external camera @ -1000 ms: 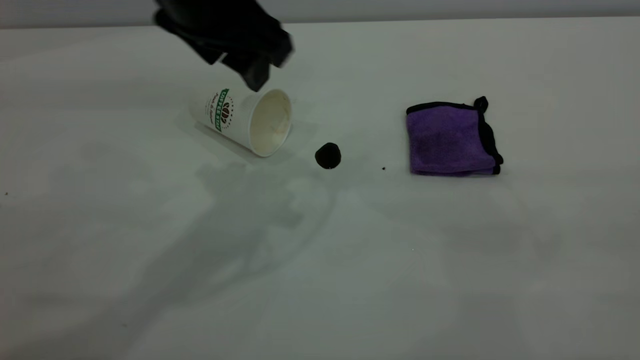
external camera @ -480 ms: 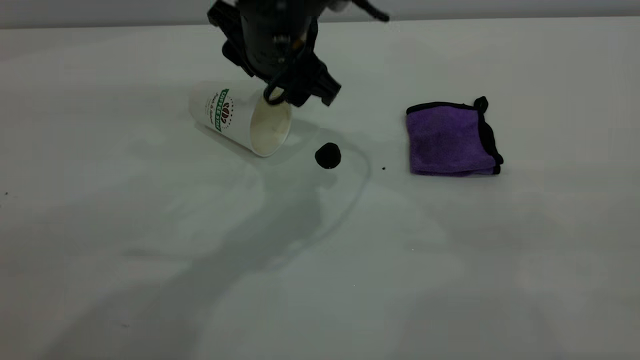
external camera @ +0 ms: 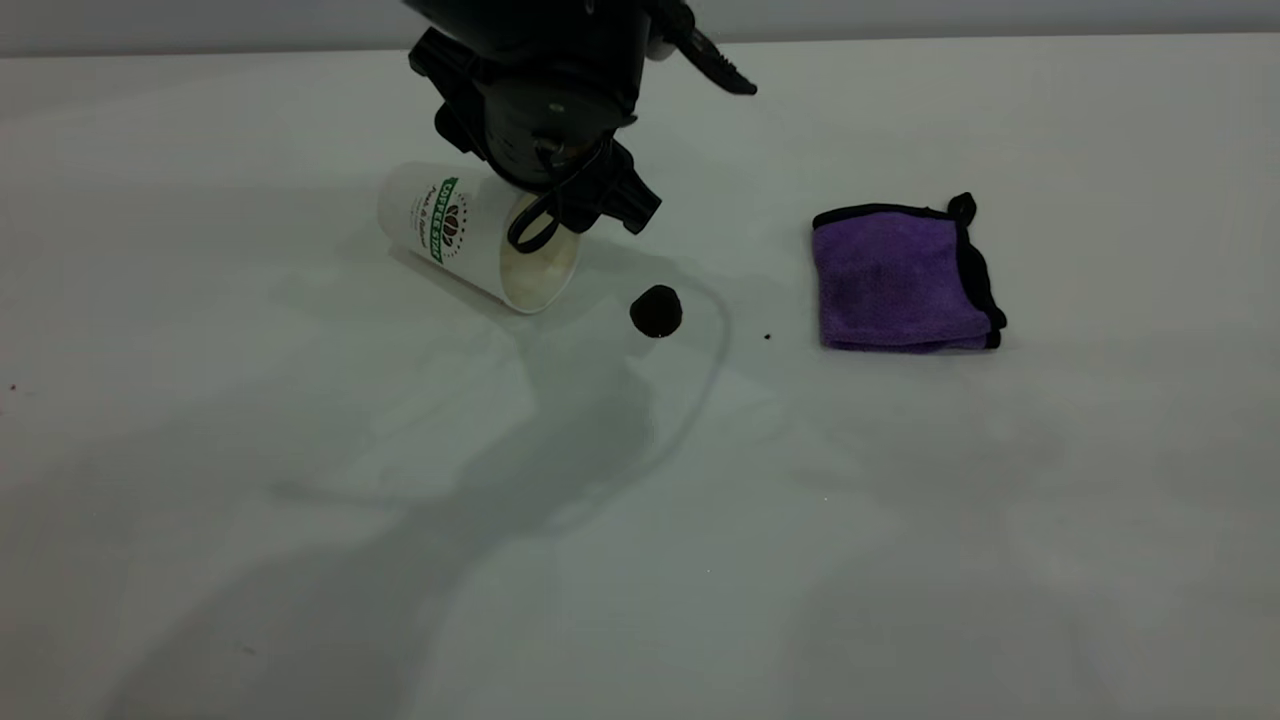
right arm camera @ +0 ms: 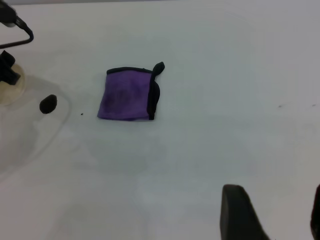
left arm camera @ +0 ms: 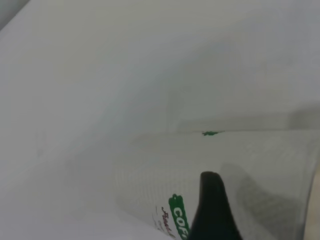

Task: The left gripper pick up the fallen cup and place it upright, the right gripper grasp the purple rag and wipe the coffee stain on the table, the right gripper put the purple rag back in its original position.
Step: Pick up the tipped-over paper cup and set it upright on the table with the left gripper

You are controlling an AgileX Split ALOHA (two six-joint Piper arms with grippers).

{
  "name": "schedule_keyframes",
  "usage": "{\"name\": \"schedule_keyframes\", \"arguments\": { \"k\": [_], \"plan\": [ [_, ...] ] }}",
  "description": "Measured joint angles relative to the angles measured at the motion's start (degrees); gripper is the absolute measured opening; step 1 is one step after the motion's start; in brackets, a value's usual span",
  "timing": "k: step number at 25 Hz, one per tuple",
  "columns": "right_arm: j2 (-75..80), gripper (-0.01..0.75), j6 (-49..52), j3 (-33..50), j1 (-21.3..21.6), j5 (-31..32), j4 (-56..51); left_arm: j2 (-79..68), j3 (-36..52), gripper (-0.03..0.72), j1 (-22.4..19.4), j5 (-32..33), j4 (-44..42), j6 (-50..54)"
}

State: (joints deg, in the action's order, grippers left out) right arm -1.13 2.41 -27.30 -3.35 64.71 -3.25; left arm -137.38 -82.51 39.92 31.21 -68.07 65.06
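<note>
We see the large plain white-grey table [external camera: 900, 520] filling nearly the whole exterior view, with wide bare surface on the near side of everything and its far edge just behind the arm. The bulky all-black left gripper [external camera: 560, 195] with its looping cable hangs right over the mouth end of the tapered white paper cup [external camera: 455, 235], which lies on its side beneath it, green band facing us, cream inside partly hidden. We cannot tell from outside how the jaws stand. The left wrist view adds the cup's finely textured wall [left arm camera: 220, 170] in the lower right of the frame, with one black finger [left arm camera: 212, 210] in front of it; the other is out of frame.

The small fluffy purple rag [external camera: 905, 275], folded, black-edged with a corner loop, lies well apart from that gripper, past the stain. The right wrist view shows it [right arm camera: 129, 94] far ahead of the right gripper [right arm camera: 272, 215], whose fingers stand apart over bare table.

The round glossy black-brown coffee stain [external camera: 656, 311] sits near the cup's mouth.
</note>
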Motion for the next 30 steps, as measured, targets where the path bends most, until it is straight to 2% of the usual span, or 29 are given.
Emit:
{"name": "schedule_keyframes", "arguments": {
  "k": [13,17,19,21,26,27,30],
  "plan": [
    [0.0,0.391,-0.1,0.0,0.0,0.0,0.0,-3.3,-0.3,0.580,0.0,4.5,-0.4,0.2],
    [0.0,0.391,0.0,0.0,0.0,0.0,0.0,-4.3,-0.3,0.550,0.0,6.2,-0.6,0.2],
    [0.0,0.391,0.0,0.0,0.0,0.0,0.0,-4.5,-0.3,0.499,0.0,6.6,-0.6,0.3],
    [0.0,0.391,0.0,0.0,0.0,0.0,0.0,-4.5,-0.3,0.417,0.0,7.2,-0.7,0.3],
    [0.0,0.391,0.0,0.0,0.0,0.0,0.0,-4.0,-0.4,0.098,0.0,12.3,-1.6,-0.2],
    [0.0,0.391,0.0,0.0,0.0,0.0,0.0,-3.4,-0.4,0.053,0.0,12.9,-1.5,-0.7],
    [0.0,0.391,-0.1,0.0,0.0,0.0,0.0,-0.8,-0.6,0.007,-0.1,12.3,2.0,-5.7]
  ]
}}
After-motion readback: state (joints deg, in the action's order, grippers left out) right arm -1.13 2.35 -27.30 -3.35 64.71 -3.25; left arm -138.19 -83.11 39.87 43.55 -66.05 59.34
